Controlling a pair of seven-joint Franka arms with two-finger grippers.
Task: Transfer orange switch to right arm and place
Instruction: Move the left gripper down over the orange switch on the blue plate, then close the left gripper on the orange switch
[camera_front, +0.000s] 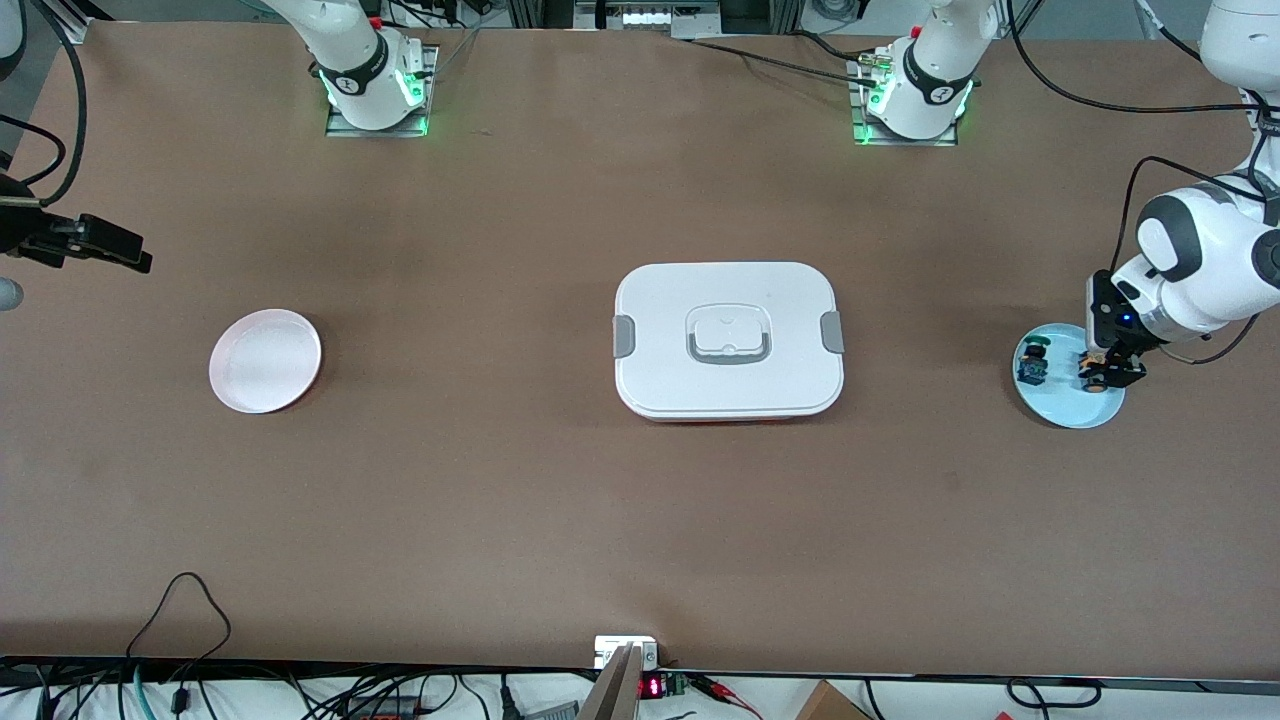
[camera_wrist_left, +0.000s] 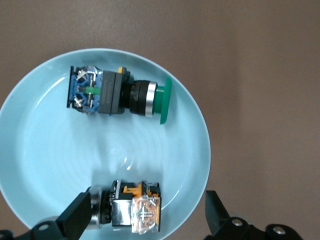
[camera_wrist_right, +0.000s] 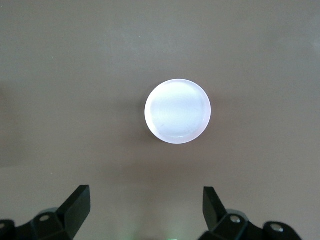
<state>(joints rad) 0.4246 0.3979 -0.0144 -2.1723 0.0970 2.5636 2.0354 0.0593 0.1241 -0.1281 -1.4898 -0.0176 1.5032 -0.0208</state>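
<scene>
The orange switch (camera_wrist_left: 136, 207) lies on its side in a light blue plate (camera_wrist_left: 45, 165) at the left arm's end of the table, its tan-orange rear showing. My left gripper (camera_wrist_left: 146, 215) is low over it, open, its fingers straddling the switch. One finger (camera_wrist_left: 77, 215) covers the cap end, and the other stands apart past the plate's rim. In the front view the left gripper (camera_front: 1108, 378) hangs over that plate (camera_front: 1065, 405). The right gripper (camera_wrist_right: 146, 210) is open and holds nothing, high above a white plate (camera_wrist_right: 177, 111), and waits at the right arm's end (camera_front: 120, 250).
A blue-bodied switch with a green cap (camera_wrist_left: 117, 94) lies in the same blue plate, beside the orange one. A white lidded box (camera_front: 728, 340) sits mid-table. The white plate (camera_front: 265, 360) rests toward the right arm's end.
</scene>
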